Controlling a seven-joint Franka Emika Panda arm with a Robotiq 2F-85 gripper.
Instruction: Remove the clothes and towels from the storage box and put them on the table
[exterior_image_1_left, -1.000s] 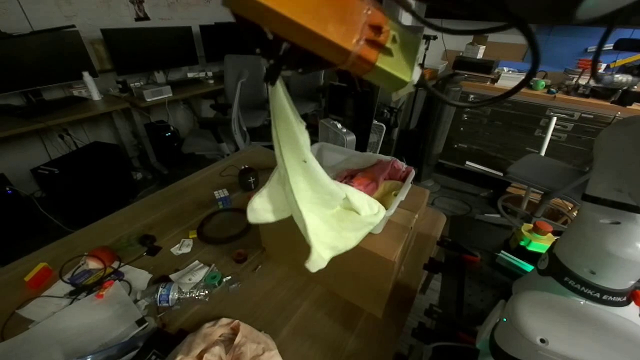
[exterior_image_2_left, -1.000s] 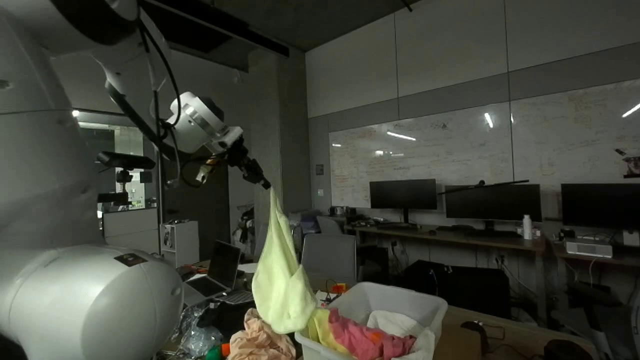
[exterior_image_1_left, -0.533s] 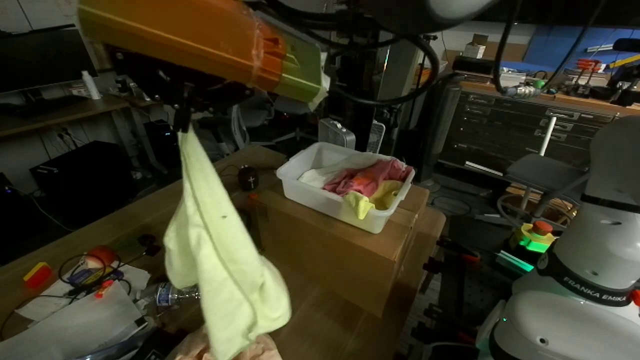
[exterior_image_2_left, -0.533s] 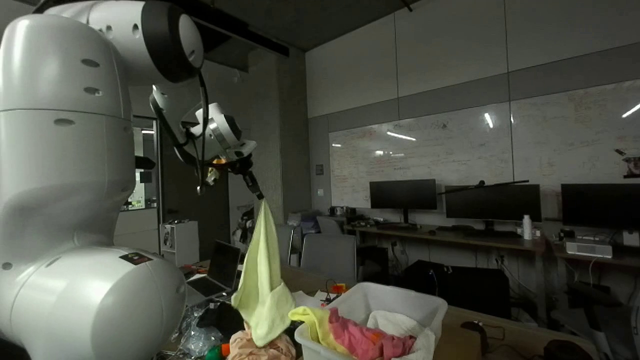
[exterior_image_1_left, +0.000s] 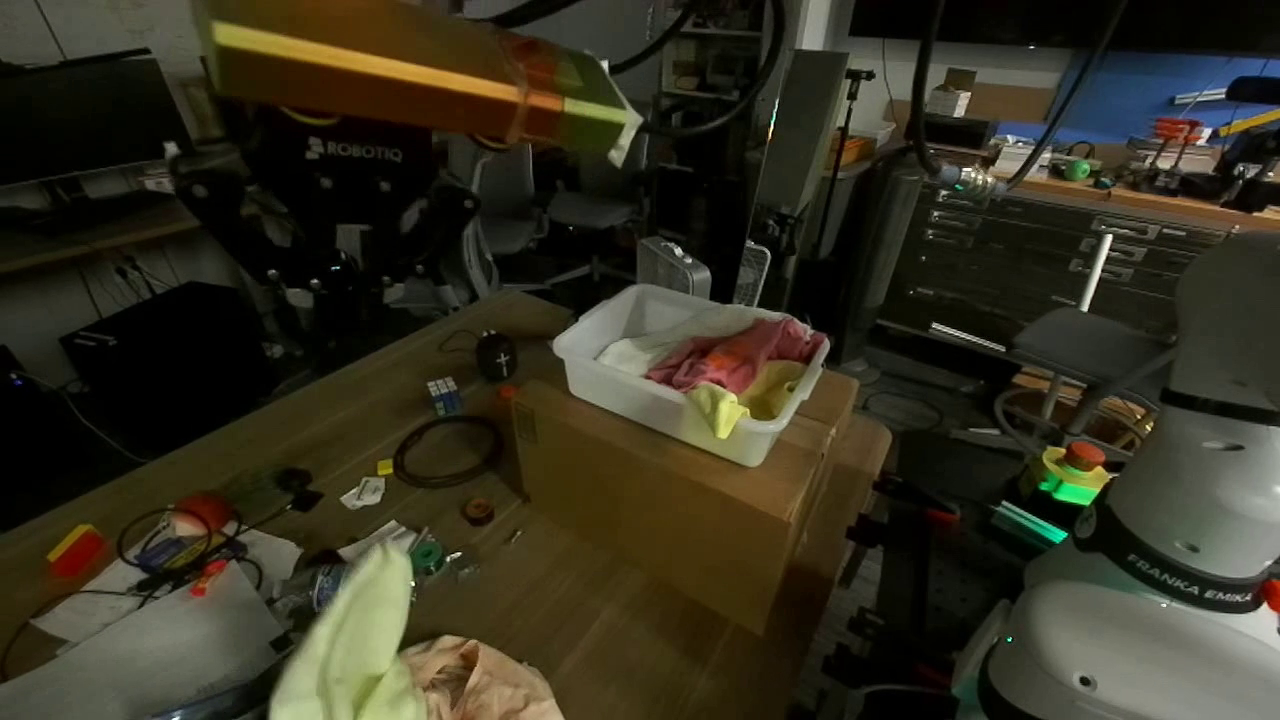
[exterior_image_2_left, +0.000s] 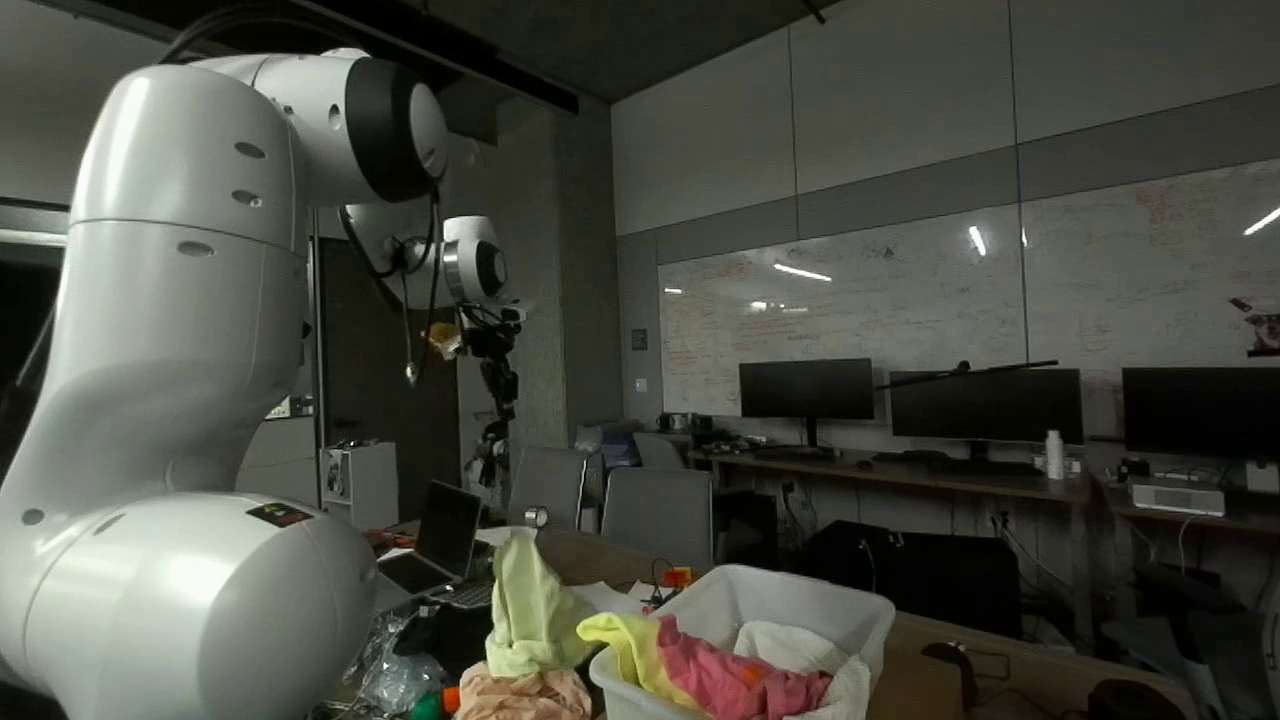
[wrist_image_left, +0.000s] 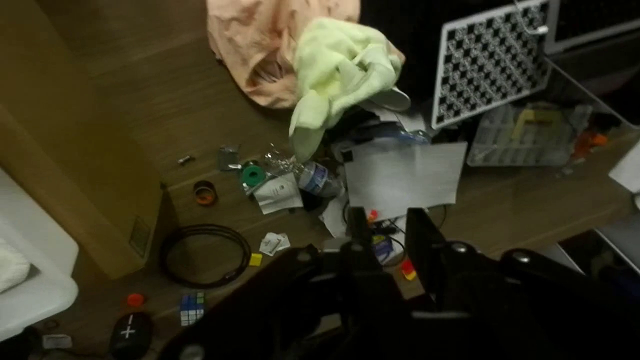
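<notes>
Over the tabletop (exterior_image_1_left: 590, 600), narrowly parted fingers (wrist_image_left: 417, 227) hold nothing; lime towel (exterior_image_2_left: 530, 620) and peach cloth (exterior_image_1_left: 485, 683) seem done, leaving pink, yellow and white laundry (exterior_image_1_left: 725, 362) in the box (exterior_image_1_left: 640, 403).

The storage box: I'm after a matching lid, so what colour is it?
White. The storage box shows best in an exterior view.

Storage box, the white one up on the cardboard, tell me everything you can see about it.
The storage box is a white, plastic-looking open tub with rounded corners and a flared rim, no lid on it. It stands upright on a cardboard box. Inside lie white fabric, pink fabric and yellow fabric, the yellow lapping over the rim.
</notes>
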